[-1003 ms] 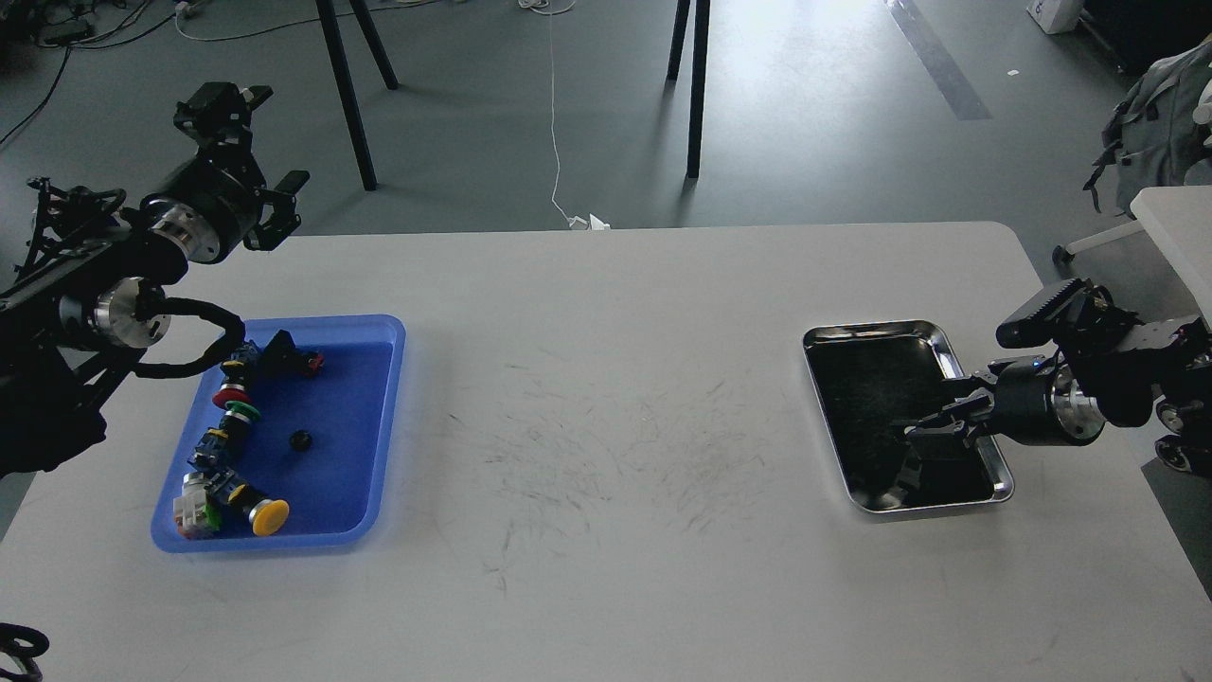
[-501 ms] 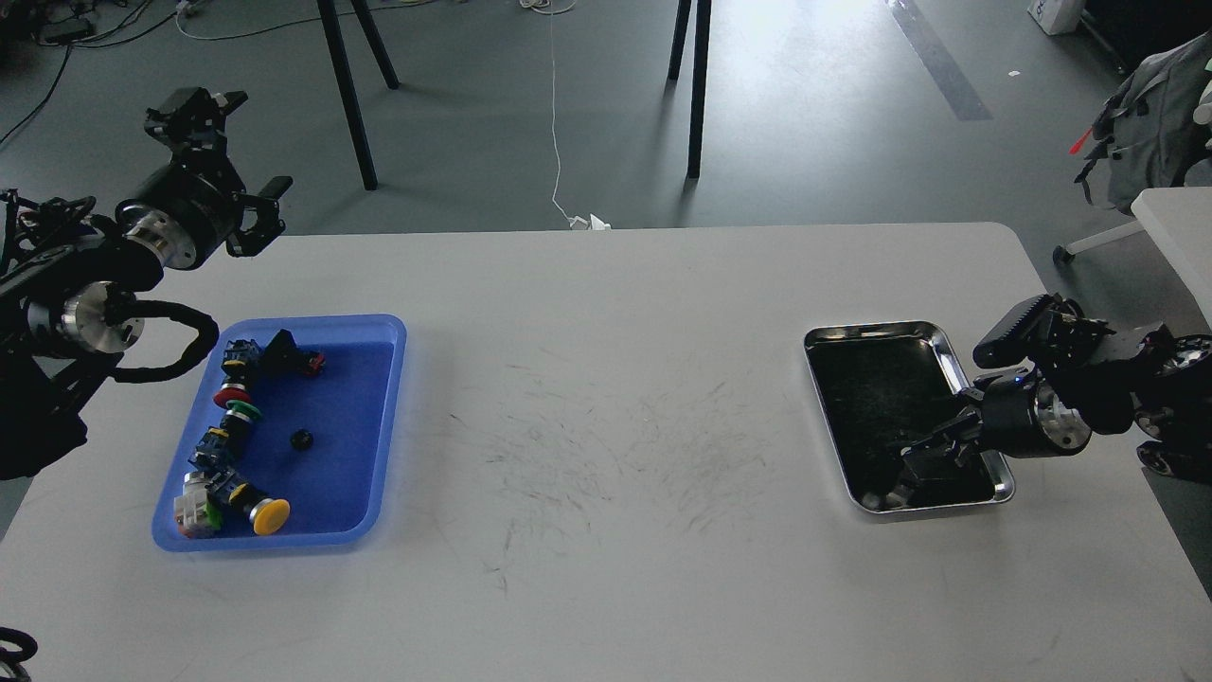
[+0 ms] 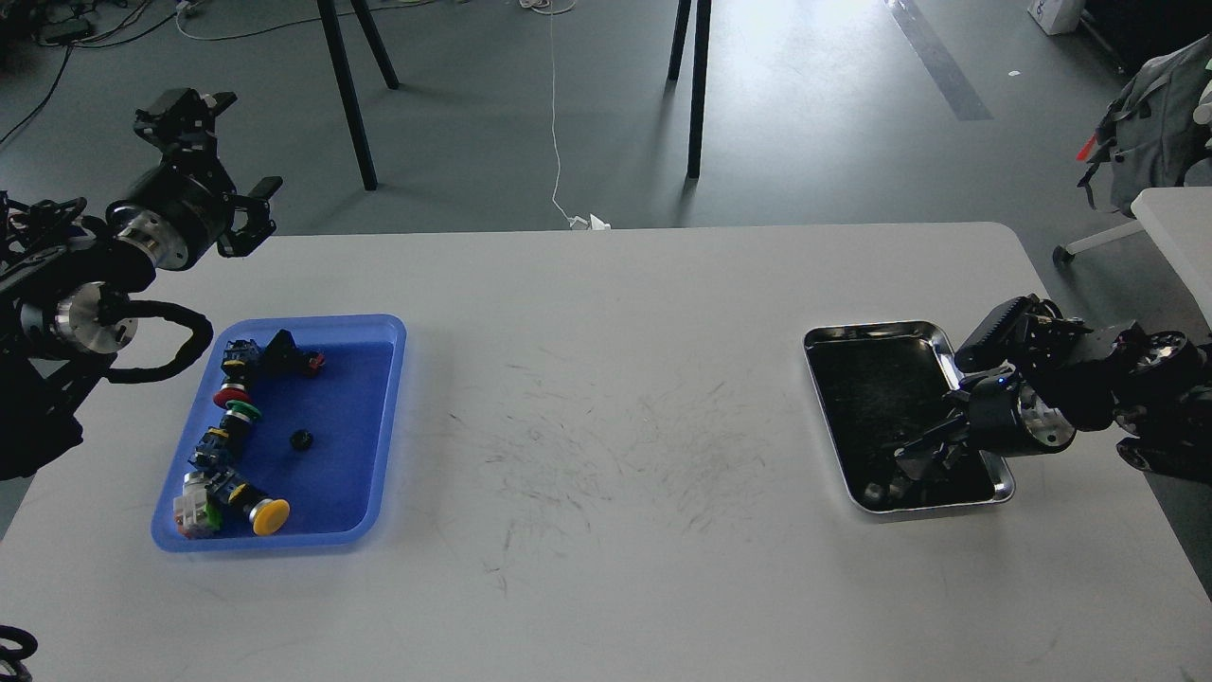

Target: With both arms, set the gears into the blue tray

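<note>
Nearest me the white table [image 3: 606, 568] is bare but for scuff marks, so nothing lies across the middle between the two trays. On my left sits the blue tray [image 3: 379, 417], square to the table edge. One gear [image 3: 301, 439] already lies on its open floor, apart from the push-button switches [image 3: 232, 417] that run in a line down its left side: a yellow cap nearest, then green and red further back. That line leaves the right half of the tray free, which I judge to be the sensible place to drop more gears.

On my right, my right gripper [image 3: 914, 461] reaches down into the near end of the steel tray [image 3: 876, 332], low over its dark floor, as I would hold it to pick a gear. Black fingers against the black floor blur together, so I cannot tell whether they are parted or closed, nor whether anything is between them. A small pale glint sits near the tray's near left corner; what it is I cannot tell.

Further back, my left gripper [image 3: 213, 161] is raised above the far left table corner, well clear of the blue tray, its fingers spread apart and empty, out of the way of a delivery. Beyond the table stand dark stand legs [image 3: 696, 85] and a white cable [image 3: 554, 114] on the floor
</note>
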Tool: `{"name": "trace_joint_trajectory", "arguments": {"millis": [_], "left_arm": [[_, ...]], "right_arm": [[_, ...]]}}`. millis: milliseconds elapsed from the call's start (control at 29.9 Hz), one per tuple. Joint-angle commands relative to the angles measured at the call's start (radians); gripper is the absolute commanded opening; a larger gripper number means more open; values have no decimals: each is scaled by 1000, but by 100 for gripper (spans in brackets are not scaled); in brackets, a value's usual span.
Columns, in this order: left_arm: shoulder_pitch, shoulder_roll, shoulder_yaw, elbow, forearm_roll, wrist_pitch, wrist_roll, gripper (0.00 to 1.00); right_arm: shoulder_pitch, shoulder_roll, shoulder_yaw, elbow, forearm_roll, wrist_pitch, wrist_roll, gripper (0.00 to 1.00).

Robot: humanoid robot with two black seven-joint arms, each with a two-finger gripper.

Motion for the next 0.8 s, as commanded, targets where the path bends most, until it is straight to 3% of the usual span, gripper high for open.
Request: {"name": "trace_joint_trajectory", "arguments": {"millis": [0, 401, 669, 769], "left_arm": [[1, -1, 1, 3, 0, 1, 1, 98], [2, -1, 0, 15, 0, 0, -1, 98], [0, -1, 1, 15, 2, 1, -1, 98], [0, -1, 1, 16, 2, 1, -1, 99]], "right_arm": [[-8, 14, 0, -7, 1, 0, 2, 75], [-21, 28, -1, -30, -2, 3, 17, 59], [-11, 23, -26, -32, -8, 4, 34, 59], [-10, 23, -30, -30, -14, 6, 44, 54]]}}
